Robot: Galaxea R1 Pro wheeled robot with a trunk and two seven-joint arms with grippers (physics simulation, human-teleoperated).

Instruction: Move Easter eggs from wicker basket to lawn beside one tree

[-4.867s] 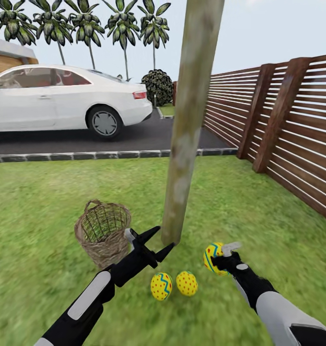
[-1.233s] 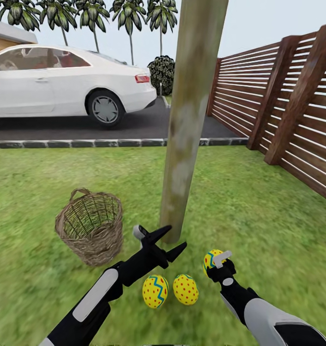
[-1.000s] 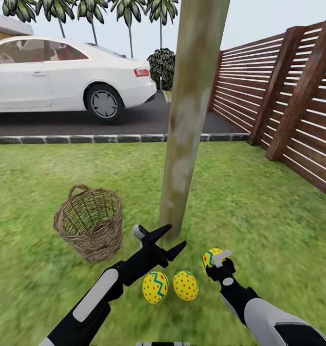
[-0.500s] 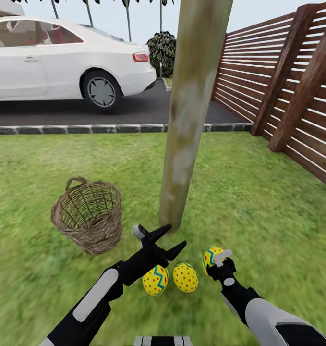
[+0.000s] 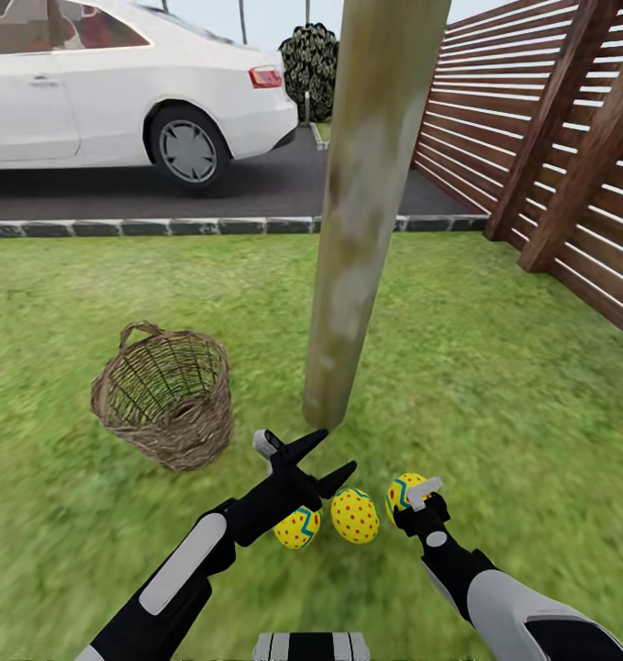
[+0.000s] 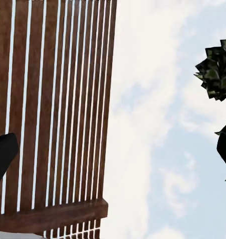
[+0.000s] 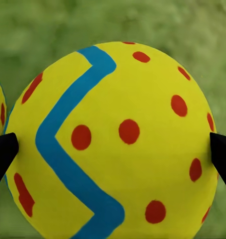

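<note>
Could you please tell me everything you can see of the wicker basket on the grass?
The wicker basket is round, brown and woven, with open-weave sides that let the grass show through, a thicker braided rim and a small loop handle on its far edge. It looks empty: no egg shows inside. It stands on the lawn, tilted a little, left of the tree trunk and apart from it. Nothing touches it; the left gripper is nearer the camera, clear of it.

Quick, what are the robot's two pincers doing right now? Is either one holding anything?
Left pincer: open, holding nothing, raised above the two eggs on the grass.
Right pincer: shut on the third egg, fingers on either side of it.
</note>
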